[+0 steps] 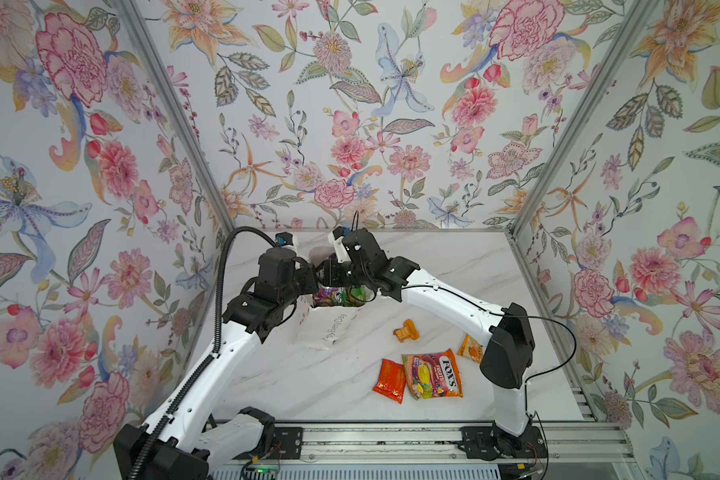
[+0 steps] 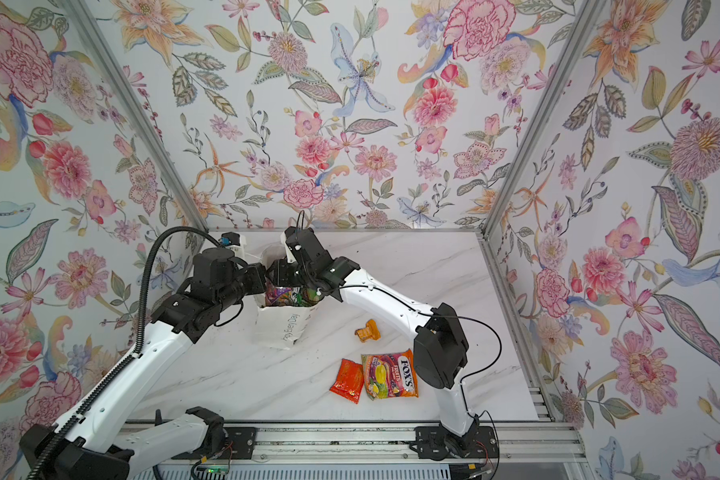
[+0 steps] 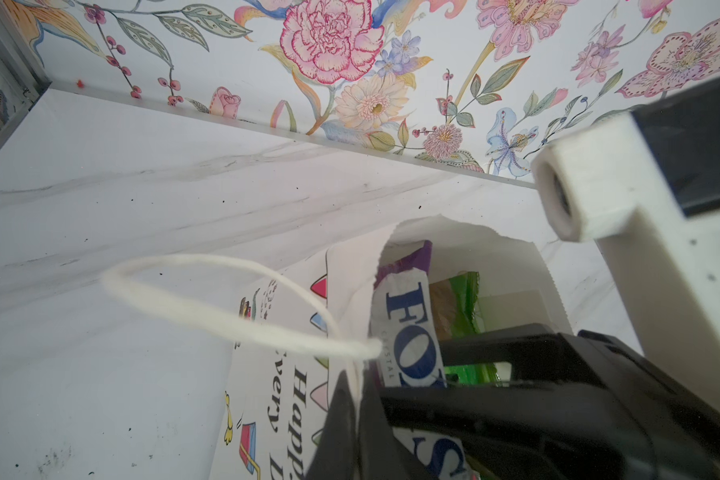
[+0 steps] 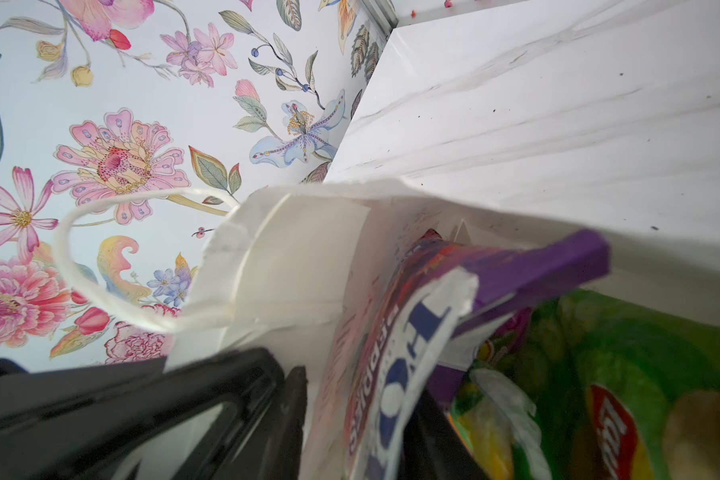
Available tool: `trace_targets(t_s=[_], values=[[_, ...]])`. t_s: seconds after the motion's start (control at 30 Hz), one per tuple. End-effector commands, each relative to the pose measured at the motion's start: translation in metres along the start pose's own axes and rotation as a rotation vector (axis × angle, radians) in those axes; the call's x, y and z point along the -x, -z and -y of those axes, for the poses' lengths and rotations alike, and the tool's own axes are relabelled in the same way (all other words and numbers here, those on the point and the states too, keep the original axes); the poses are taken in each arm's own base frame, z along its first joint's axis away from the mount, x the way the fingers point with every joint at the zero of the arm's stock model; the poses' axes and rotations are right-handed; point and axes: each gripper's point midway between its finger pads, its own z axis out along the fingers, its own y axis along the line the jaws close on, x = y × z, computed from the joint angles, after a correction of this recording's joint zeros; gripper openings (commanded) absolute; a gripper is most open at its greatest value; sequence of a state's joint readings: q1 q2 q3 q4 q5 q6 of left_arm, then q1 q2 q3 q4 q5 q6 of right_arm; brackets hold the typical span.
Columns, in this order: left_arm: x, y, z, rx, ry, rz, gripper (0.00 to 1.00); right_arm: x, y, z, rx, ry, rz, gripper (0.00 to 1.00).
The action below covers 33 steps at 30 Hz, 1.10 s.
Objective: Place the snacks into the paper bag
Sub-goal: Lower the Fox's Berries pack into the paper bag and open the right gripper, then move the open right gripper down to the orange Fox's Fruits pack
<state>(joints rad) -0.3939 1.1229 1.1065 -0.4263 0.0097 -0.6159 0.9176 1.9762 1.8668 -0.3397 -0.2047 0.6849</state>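
In both top views, the paper bag [image 1: 329, 330] [image 2: 281, 330] is being held upright on the surface [image 1: 292, 386], with the orange FOX'S bag [image 1: 433, 374] and orange sachets [image 1: 389, 380] lying near it. In the left wrist view, its rim is being pinched by the left gripper's [image 3: 350, 415] closed jaws. In the right wrist view, the right gripper's [image 4: 362, 386] jaws are being held apart around the purple FOX'S bag [image 4: 537, 270] inside the paper bag.
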Motion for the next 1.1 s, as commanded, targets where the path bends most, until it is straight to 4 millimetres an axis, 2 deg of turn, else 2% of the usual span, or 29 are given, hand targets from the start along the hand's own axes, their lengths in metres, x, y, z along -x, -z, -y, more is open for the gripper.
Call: trace_targets(t_s=[0.0, 0.2, 0.33, 0.53, 0.63, 0.77, 0.9, 0.97, 1.07], values=[[0.033, 0.019, 0.016, -0.060, -0.005, 0.139, 0.00, 0.017, 0.032, -0.029, 0.026, 0.069, 0.052, 0.48], [0.033, 0.018, 0.010, -0.027, -0.022, 0.140, 0.00, 0.026, 0.065, -0.033, -0.024, 0.141, 0.097, 0.68], [0.034, 0.019, 0.006, -0.007, -0.029, 0.151, 0.00, 0.032, 0.089, -0.031, -0.061, 0.178, 0.139, 0.77], [0.034, 0.019, -0.001, 0.032, -0.030, 0.167, 0.00, 0.035, 0.133, -0.029, -0.099, 0.218, 0.202, 0.81], [0.034, 0.020, -0.004, 0.046, -0.032, 0.176, 0.00, 0.033, 0.161, -0.020, -0.142, 0.236, 0.246, 0.83], [0.035, 0.020, -0.009, 0.070, -0.036, 0.189, 0.00, 0.025, 0.199, 0.008, -0.230, 0.249, 0.302, 0.84], [0.035, 0.021, -0.013, 0.088, -0.041, 0.200, 0.00, 0.008, 0.230, 0.051, -0.328, 0.228, 0.331, 0.85], [0.033, 0.020, -0.015, 0.093, -0.044, 0.205, 0.00, -0.004, 0.241, 0.072, -0.357, 0.187, 0.335, 0.84], [0.030, 0.020, -0.018, 0.099, -0.044, 0.212, 0.00, -0.031, 0.246, 0.107, -0.398, 0.108, 0.297, 0.83]])
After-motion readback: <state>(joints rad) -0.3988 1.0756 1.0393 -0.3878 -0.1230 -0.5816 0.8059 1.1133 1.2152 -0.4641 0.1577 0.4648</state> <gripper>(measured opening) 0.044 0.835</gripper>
